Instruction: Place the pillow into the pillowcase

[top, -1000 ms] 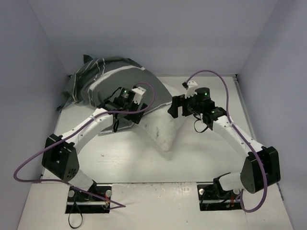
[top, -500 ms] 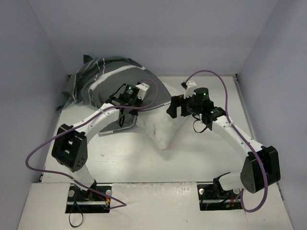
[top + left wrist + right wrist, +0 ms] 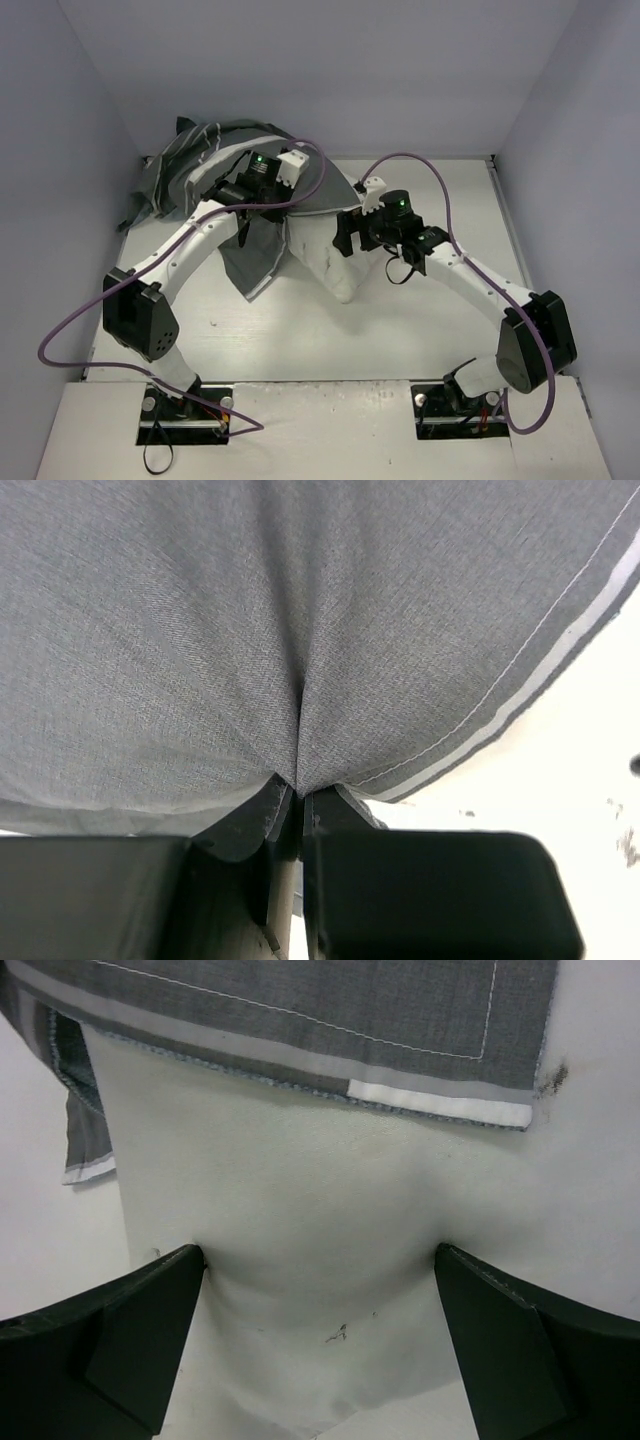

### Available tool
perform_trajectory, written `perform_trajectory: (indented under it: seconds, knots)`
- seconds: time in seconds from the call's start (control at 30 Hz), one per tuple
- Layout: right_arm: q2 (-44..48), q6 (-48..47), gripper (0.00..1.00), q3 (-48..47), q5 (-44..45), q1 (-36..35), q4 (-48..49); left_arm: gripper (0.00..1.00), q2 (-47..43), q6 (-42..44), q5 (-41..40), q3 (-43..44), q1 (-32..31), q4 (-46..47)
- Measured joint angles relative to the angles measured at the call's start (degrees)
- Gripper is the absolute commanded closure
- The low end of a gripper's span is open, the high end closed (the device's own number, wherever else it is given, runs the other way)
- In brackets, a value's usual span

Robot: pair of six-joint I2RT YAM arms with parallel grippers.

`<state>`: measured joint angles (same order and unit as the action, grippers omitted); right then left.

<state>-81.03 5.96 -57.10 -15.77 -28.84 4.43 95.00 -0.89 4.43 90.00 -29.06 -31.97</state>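
Above the desk (image 3: pixel 400 330), left fingers (image 3: pixel 245 825), apart a second ago, now clamp the pillowcase (image 3: pixel 300 630); their wrist view shows right fingers (image 3: pixel 130 1330) apart (straddling the pillow (image 3: pixel 320 1200)).

A robotics laboratory's test cell: a left arm (image 3: pixel 190 255) and a right arm (image 3: pixel 470 280), both slim, white and black, stood bolted to black mounting plates (image 3: pixel 185 420) at the near edge of a white table (image 3: pixel 300 330). Bare, pale walls (image 3: pixel 320 70) boxed the table in on three sides. Purple cables (image 3: pixel 402 155) looped loose from the arms, and green status lights (image 3: pixel 260 158) glowed at the wrists. A white pillow (image 3: pixel 325 255) and a grey striped pillowcase (image 3: pixel 255 250) sat on the tabletop beneath the machines.
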Motion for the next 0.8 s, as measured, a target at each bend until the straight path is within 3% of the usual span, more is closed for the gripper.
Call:
perform_trajectory:
  seconds: [0.13, 0.23, 0.27, 0.3, 0.63, 0.8]
  knots:
    - [-1.84, -0.22, 0.1, 0.0, 0.13, -0.02, 0.81, 1.0, -0.04, 0.5, 2.69, 0.0, 1.55, -2.54]
    - [-2.49, -0.96, 0.52, 0.0, 0.26, -0.09, 1.36, 1.0, -0.2, 0.57, 4.85, 0.02, 2.67, -3.43]
    - [-2.6, -1.31, 0.91, 0.0, 0.37, -0.09, 1.57, 1.0, -0.31, 0.66, 5.38, 0.07, 2.93, -3.82]
    - [-2.75, -1.53, 1.0, 0.0, 0.44, -0.09, 1.86, 1.0, -0.48, 0.79, 5.95, 0.17, 3.13, -4.28]
    - [-4.04, -1.77, 1.0, 0.0, -0.13, -0.09, 1.95, 1.0, -4.48, -0.2, 11.93, 4.52, 4.7, -5.38]
    - [-4.04, -0.44, 1.0, -0.22, -2.47, -0.04, 3.21, 1.0, -1.4, -5.99, 17.33, 11.43, 0.5, -5.86]
